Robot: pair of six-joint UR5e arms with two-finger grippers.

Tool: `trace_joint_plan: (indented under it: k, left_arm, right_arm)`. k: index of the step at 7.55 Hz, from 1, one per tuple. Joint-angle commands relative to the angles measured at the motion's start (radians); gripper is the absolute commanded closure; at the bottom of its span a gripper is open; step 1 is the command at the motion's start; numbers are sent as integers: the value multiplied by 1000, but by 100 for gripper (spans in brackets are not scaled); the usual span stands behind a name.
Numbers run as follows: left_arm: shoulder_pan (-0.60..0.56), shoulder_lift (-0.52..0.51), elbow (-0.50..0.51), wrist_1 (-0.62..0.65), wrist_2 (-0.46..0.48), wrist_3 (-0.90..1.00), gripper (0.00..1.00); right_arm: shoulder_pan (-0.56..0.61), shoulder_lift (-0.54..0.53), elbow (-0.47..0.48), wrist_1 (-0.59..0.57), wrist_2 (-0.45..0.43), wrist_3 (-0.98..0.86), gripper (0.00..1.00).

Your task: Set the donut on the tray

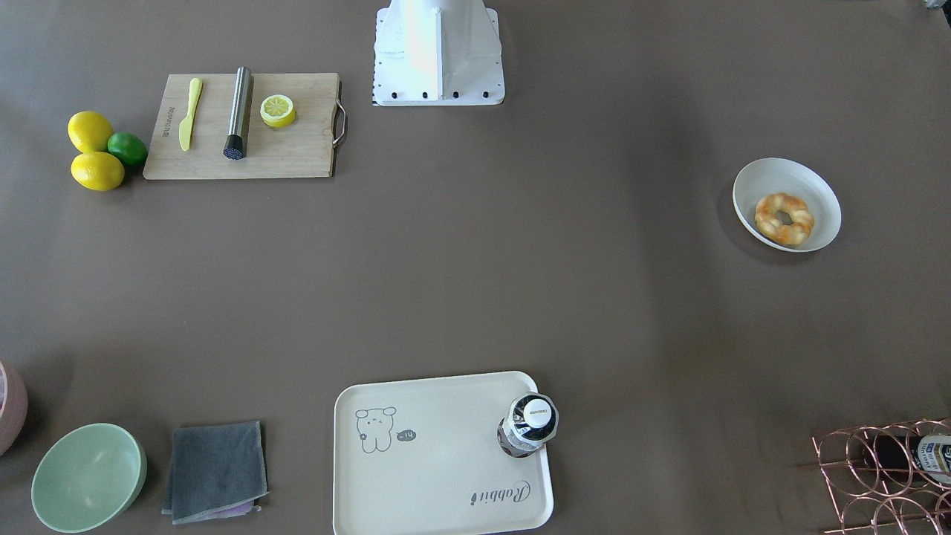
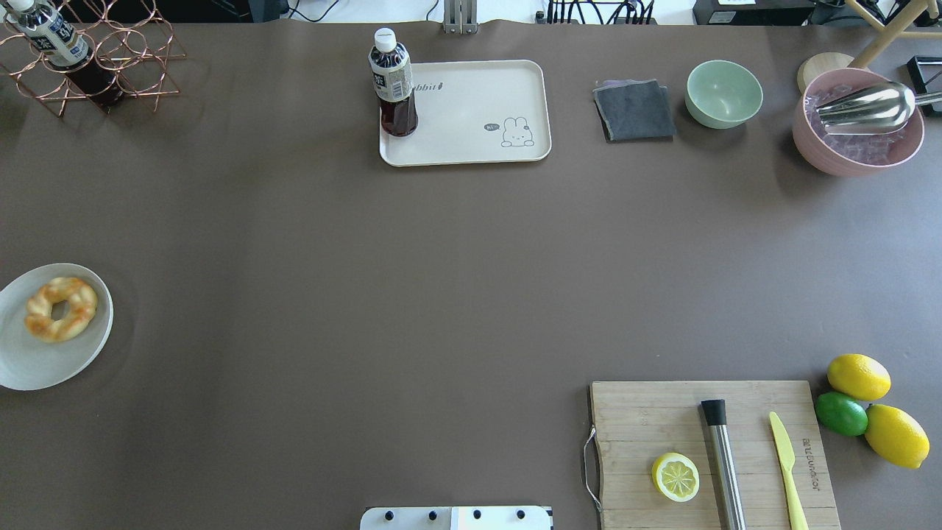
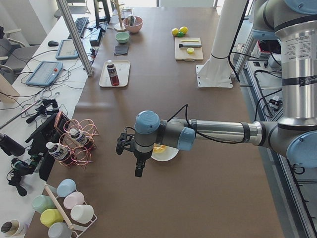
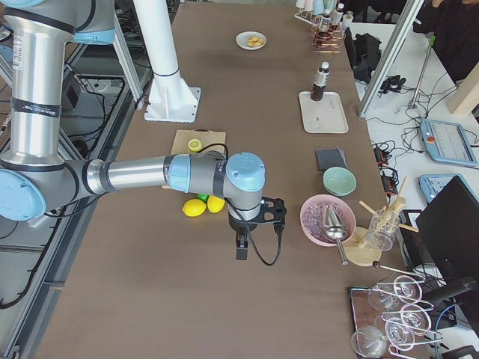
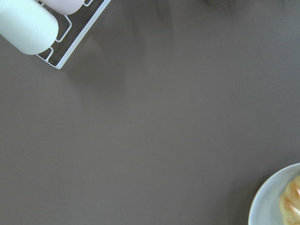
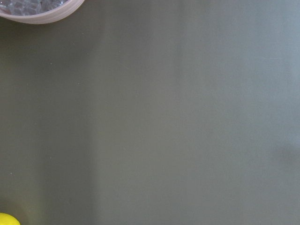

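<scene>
Exterior left alone shows the left tool (image 3: 138,172) near the donut (image 3: 159,148) — whether open, I cannot tell.

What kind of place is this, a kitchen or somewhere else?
Probably a robot lab set up like a kitchen. A silver-and-blue robot arm reaches over the long brown table, a blue-grey control tablet lies off to the side, and a wooden cutting board holds a yellow lemon half.
</scene>
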Motion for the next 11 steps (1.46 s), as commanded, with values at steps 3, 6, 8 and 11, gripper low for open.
trace_joint_plan:
  k: [3, 6, 8, 11]
  left_arm:
    - [2, -2, 10, -15, 0, -5, 2]
    - [6, -11, 20, -4, -1, -11, 2]
    - [-1, 9, -10, -27, -9, 9, 2]
    - [-1, 55, -1, -113, -7, 21, 2]
  right_arm:
    - [-7, 4, -4, 1, 25, 3, 0]
    - [-11, 4, -9, 0, 24, 1, 0]
    - [-13, 7, -8, 0, 27, 3, 0]
    - [-13, 10, -3, -8, 41, 3, 0]
